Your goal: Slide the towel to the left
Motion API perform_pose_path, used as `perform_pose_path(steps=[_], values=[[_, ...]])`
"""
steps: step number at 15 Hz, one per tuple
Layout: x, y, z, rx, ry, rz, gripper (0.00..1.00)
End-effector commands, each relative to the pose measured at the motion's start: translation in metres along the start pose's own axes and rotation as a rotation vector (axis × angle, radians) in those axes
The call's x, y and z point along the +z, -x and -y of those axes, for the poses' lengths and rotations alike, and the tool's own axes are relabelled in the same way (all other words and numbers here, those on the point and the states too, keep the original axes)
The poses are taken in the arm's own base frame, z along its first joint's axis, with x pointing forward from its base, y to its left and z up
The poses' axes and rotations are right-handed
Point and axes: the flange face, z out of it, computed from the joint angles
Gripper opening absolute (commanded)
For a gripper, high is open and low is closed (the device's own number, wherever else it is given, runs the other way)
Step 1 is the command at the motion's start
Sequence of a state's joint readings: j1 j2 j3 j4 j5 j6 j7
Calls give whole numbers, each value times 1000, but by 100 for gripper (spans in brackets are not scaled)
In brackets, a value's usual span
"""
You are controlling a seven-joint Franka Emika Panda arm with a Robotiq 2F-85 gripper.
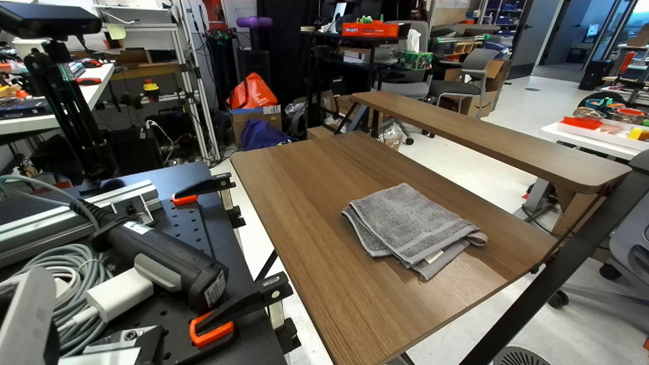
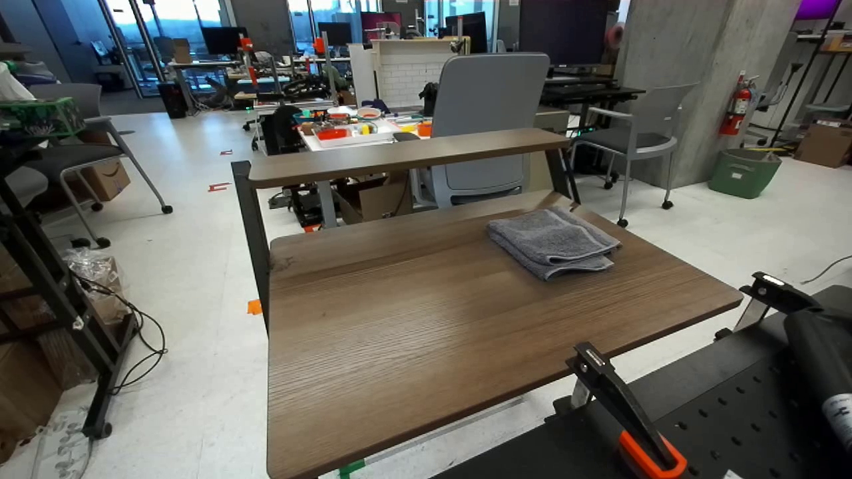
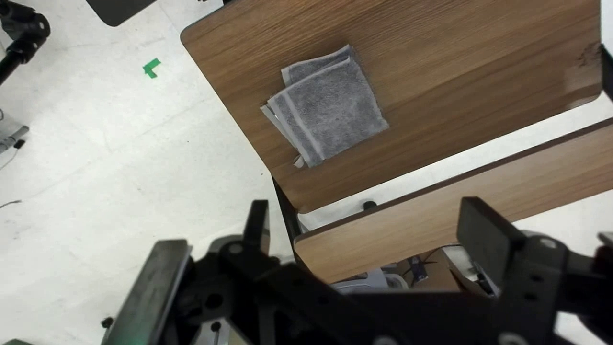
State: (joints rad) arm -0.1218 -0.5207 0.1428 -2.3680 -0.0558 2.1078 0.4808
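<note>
A folded grey towel lies on the brown wooden table in both exterior views [image 1: 413, 223] [image 2: 552, 239]. It also shows in the wrist view [image 3: 335, 108], near the table's end, with its layers slightly askew and a small white tag at one edge. The brown table [image 1: 304, 203] [image 2: 399, 332] also shows in the wrist view [image 3: 455, 57]. My gripper [image 3: 366, 203] is open with nothing between its fingers. It is high above the scene and apart from the towel. The gripper is out of view in both exterior views.
A raised narrow shelf [image 1: 481, 132] [image 2: 413, 156] runs along one long side of the table, on dark posts. A black bench [image 1: 182, 233] [image 2: 732, 406] stands along the opposite side, with orange-and-black clamps [image 1: 213, 327], coiled grey cable [image 1: 76, 268] and a black cylindrical tool [image 1: 162, 253].
</note>
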Motion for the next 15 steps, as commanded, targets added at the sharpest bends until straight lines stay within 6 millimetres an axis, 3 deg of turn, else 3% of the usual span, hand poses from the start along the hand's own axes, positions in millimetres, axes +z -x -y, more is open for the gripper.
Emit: perform_pose_path(steps=[1, 4, 8, 15], values=[[61, -36, 10, 33, 43, 37, 100], [124, -51, 20, 19, 47, 98, 100], [200, -55, 26, 3, 43, 168, 100], [311, -64, -2, 49, 81, 210, 100]])
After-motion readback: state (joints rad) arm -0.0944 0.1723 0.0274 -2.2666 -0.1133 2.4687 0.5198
